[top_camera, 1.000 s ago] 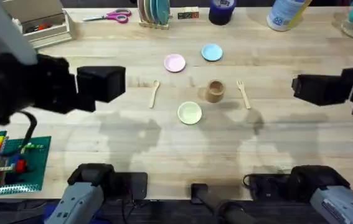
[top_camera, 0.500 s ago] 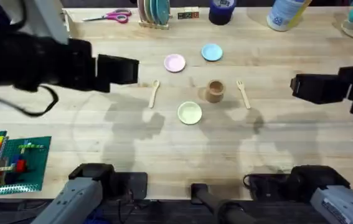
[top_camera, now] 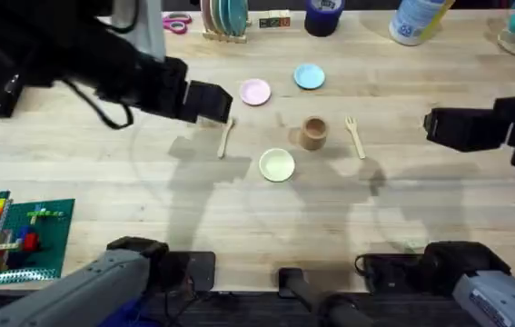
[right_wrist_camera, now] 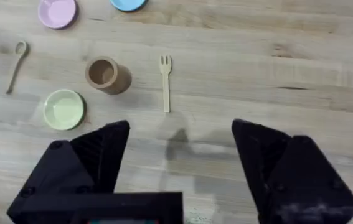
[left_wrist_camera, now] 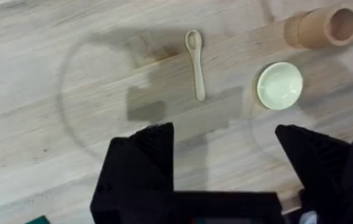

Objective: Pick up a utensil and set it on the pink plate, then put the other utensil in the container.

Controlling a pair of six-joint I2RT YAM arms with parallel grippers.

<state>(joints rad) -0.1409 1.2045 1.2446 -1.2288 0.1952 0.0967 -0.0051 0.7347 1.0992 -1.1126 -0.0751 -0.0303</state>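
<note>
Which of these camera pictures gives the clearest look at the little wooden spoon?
The left wrist view: the wooden spoon lies whole and unobstructed on bare table. Overhead, the left arm's fingers cover its bowl end. In the right wrist view it sits small near the edge.

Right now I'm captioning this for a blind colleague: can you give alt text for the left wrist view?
The left tool, fingers open, hovers above a wooden table near a small wooden spoon lying flat. Beside the spoon sit a pale yellow plate and, farther off, a tan cylindrical cup.
</note>
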